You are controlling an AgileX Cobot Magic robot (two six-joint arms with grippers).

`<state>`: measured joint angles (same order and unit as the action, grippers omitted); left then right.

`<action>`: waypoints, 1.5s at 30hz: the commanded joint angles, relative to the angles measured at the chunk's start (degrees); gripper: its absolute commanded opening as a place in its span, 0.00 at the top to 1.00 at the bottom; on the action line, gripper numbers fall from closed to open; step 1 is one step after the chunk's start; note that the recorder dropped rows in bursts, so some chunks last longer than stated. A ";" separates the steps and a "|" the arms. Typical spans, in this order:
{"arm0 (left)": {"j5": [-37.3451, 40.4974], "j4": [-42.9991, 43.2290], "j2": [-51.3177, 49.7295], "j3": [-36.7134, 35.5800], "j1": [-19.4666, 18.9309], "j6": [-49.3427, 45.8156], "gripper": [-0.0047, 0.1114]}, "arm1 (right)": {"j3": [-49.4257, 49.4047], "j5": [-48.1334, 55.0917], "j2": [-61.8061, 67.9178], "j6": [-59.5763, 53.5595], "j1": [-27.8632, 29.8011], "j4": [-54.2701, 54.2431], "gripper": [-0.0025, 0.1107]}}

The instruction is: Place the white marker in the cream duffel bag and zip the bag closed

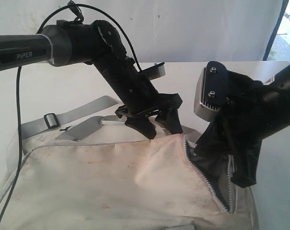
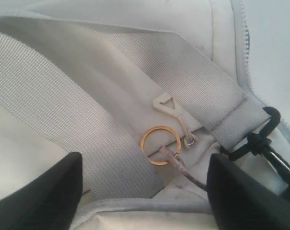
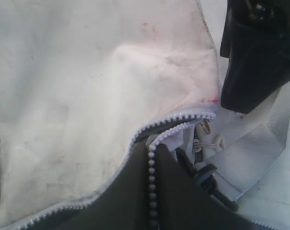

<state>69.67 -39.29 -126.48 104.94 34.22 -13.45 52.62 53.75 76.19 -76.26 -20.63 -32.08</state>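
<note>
Two arms work over the cream duffel bag (image 1: 87, 182). It lies on the white table (image 1: 274, 201) and fills the exterior view from 9 o'clock round through 6 to 4.

Entry 1. You have the left end effector (image 1: 162, 130) at the bag's 12 o'clock edge, pointing down, jaws spread wide and holding nothing. Its wrist view agrees: the two black fingers (image 2: 44, 191) stand far apart. Between them lie only a grey webbing strap (image 2: 63, 110), a gold key ring (image 2: 159, 144) and, just beside the ring, a cream zip pull (image 2: 170, 106). A black clip (image 2: 260, 141) sits at the strap's sewn end.

Entry 2. You have the right end effector (image 1: 217, 143) at the bag's 3 o'clock end, jaws closed. The toothed edge of the zip (image 3: 151, 191) and the dark lining (image 3: 116, 201) are bunched up right at its tips, so it appears to pinch that edge of the bag. The tips themselves are in view.

Entry 3. The zip is open at the 3 o'clock end, teeth parted, lining showing. Toward 9 o'clock the top panel lies flat, with faint pinkish stains.

Entry 4. A buckle (image 1: 50, 120) on a second grey strap lies at the bag's 10 o'clock corner.

Entry 5. You cannot tell from these views where the white marker is.
</note>
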 commanded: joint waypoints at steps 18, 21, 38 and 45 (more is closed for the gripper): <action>0.29 5.97 1.03 -0.16 -3.81 4.41 0.27 | -0.12 4.07 0.27 28.88 0.03 1.41 0.98; 0.29 6.21 1.03 -0.16 -4.57 4.74 0.27 | -0.12 4.92 0.91 39.13 0.03 4.64 0.92; -8.20 9.28 -0.03 -0.16 -8.96 11.40 0.27 | 0.23 -15.65 1.86 79.82 0.16 17.04 0.34; -8.73 -4.86 -4.30 -0.16 -8.56 8.70 0.27 | 0.23 -11.03 5.33 82.52 3.73 19.28 0.35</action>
<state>62.06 -40.55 -129.85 104.94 25.19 -4.18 52.72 41.29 80.56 5.97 -18.33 -13.67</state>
